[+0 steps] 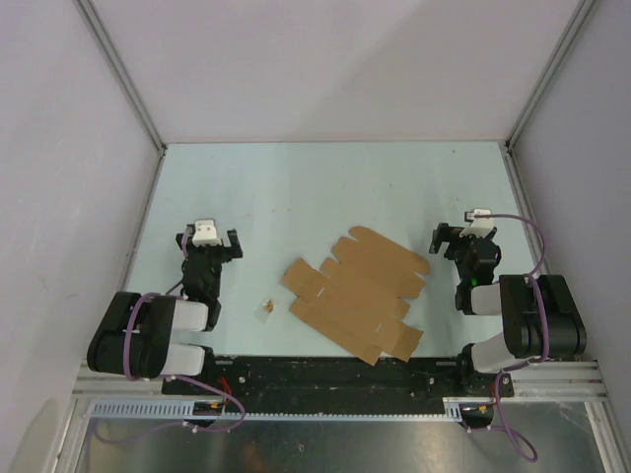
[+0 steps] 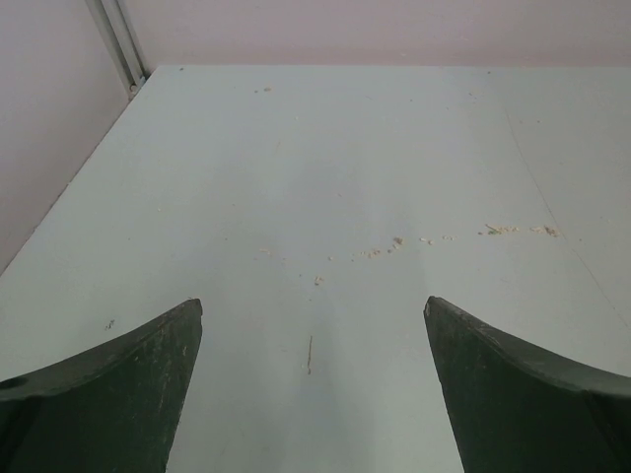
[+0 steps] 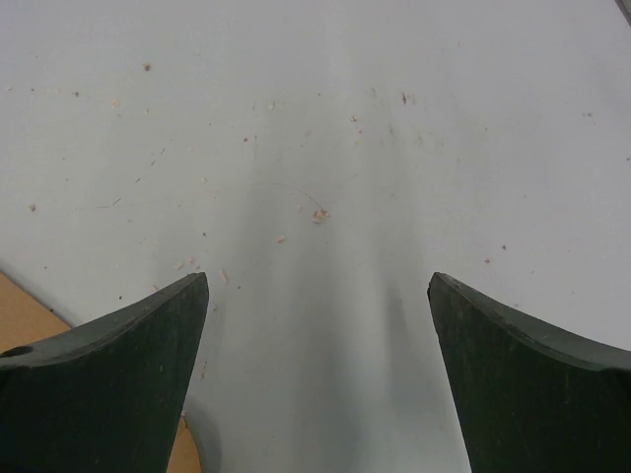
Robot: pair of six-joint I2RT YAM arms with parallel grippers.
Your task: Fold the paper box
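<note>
Overhead view of a pale blue table (image 1: 325, 187) with two robot arms mounted at its near edge. The paper box (image 1: 355, 296) is not yet a box: it lies as a flat brown cardboard sheet with tabs and flaps, turned at an angle, near the front edge of the table between the two arms and somewhat nearer the right one. The left gripper (image 1: 209, 238) hovers to the left of the sheet, well apart from it, jaws spread wide and holding nothing; its wrist camera shows only bare table between its fingers. The right gripper (image 1: 463, 235) sits just beyond the sheet's right end, also spread wide and empty; its wrist view catches one brown corner of the cardboard at the lower left. A tiny brown scrap (image 1: 268, 307) lies on the table just left of the sheet. Folding appears not to have begun, since every panel lies flat. The next move likely calls for one arm to pin the sheet while the other lifts a side flap along its crease. No container exists yet, so nothing is held inside anything.
</note>
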